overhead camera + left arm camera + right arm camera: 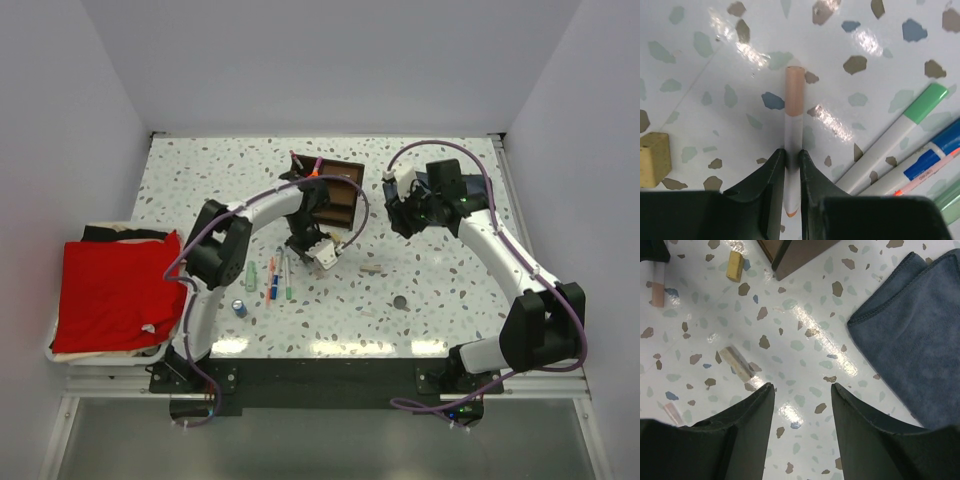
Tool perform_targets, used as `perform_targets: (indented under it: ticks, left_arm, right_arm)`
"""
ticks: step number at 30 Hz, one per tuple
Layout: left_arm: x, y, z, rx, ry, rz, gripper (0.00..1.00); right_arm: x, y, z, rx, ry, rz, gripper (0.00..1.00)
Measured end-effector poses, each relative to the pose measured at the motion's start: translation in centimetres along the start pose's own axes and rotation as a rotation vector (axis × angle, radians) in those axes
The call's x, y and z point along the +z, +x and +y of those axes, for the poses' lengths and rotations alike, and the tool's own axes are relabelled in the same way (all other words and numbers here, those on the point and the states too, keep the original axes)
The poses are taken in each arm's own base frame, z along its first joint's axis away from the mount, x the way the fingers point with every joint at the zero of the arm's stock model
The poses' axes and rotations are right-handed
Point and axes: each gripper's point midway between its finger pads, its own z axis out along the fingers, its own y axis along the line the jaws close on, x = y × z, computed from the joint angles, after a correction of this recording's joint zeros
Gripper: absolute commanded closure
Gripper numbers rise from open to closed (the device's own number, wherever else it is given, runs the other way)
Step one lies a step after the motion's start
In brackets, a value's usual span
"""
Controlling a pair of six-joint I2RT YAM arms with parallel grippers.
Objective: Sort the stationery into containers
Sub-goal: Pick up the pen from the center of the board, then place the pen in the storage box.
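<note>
A red cloth (115, 290) drapes over a white bin (105, 353) just beside the speckled table's (200, 180) left edge. A folded blue-grey cloth (910, 335) lies on the table.

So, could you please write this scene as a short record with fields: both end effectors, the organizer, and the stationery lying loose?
left end effector: closed on the pink-capped pen
right end effector: open, holding nothing
wooden organizer: far middle of the table
loose pens: lying together near the left arm
blue cylinder: upright, near the front edge
dark disc: alone, front centre
blue-grey cloth: folded, beside the right end effector
</note>
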Motion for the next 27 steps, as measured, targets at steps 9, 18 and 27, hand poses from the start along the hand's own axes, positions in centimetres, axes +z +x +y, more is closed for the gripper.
perform_targets:
  ticks: [9, 18, 27]
  left_arm:
    - [-7.7, -6.8, 4.7, -0.031, -0.263, -0.309, 1.0]
    - [-21.8, -8.7, 7.8, -0.209, -0.704, -0.773, 1.0]
    - [-28.7, -3.6, 10.4, -0.362, -0.959, -1.078, 1.0]
  right_arm:
    - [-0.1, 0.1, 0.1, 0.0, -0.001, 0.004, 0.48]
    - [-0.3, 0.0, -0.2, -0.001, 0.003, 0.021, 0.48]
    - [0.7, -0.4, -0.7, 0.003, -0.005, 0.036, 0.48]
